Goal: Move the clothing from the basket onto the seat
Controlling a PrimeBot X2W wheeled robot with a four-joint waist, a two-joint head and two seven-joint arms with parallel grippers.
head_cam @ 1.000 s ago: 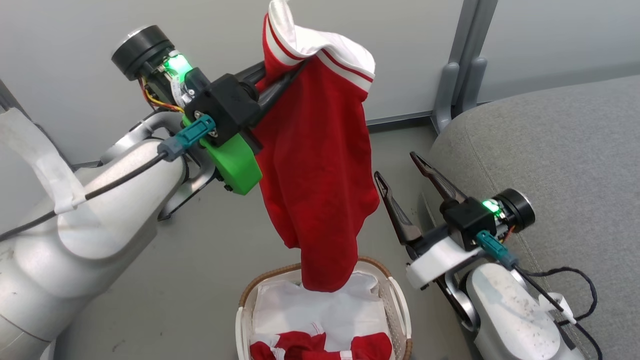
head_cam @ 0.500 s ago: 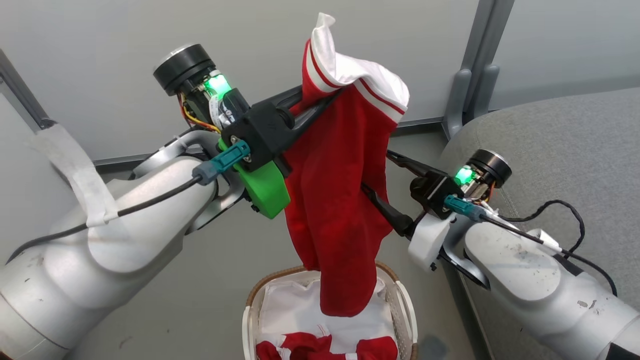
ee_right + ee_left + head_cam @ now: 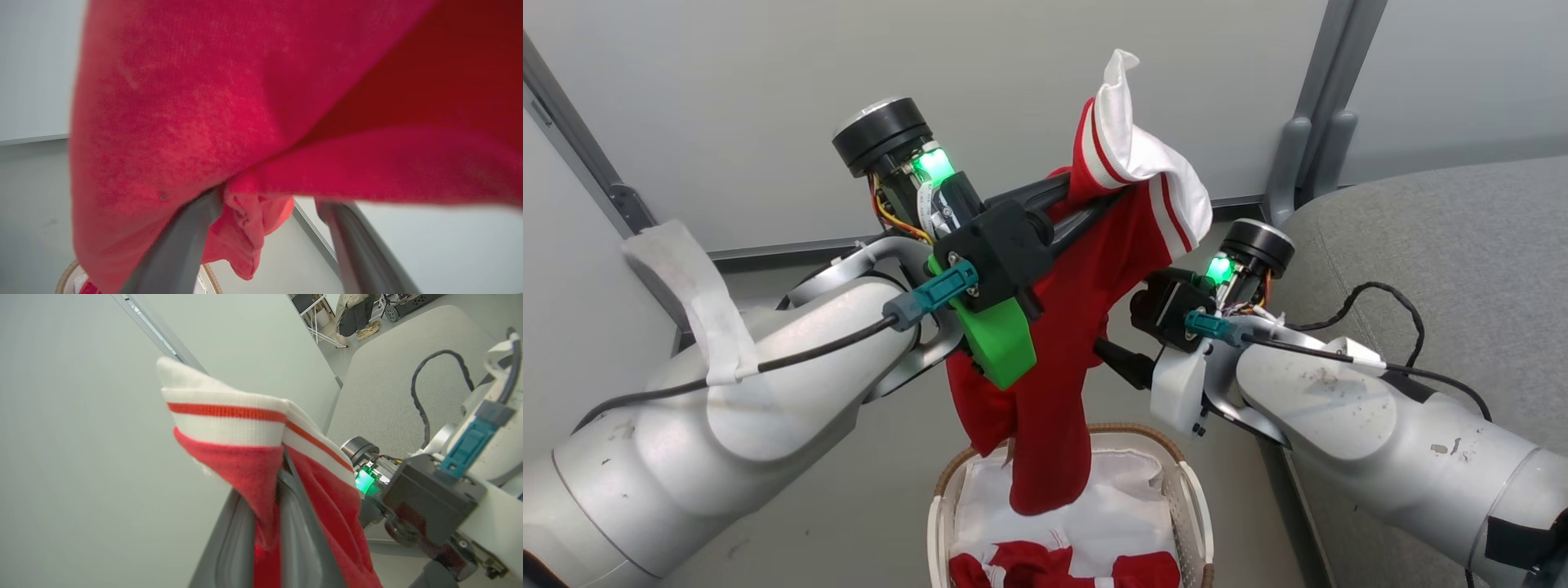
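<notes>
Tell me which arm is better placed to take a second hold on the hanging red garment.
Right. The right gripper is open with the garment between its fingers, beside the seat; the left gripper is shut on the striped band.

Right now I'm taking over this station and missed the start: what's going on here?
The robot's left gripper is shut on the white-banded end of a red garment, holding it up above the basket, its lower end dangling over the white liner. The right gripper, open, is pushed against the hanging cloth, which drapes over it unclamped. A second red garment lies in the basket. The grey seat is on the robot's right.
</notes>
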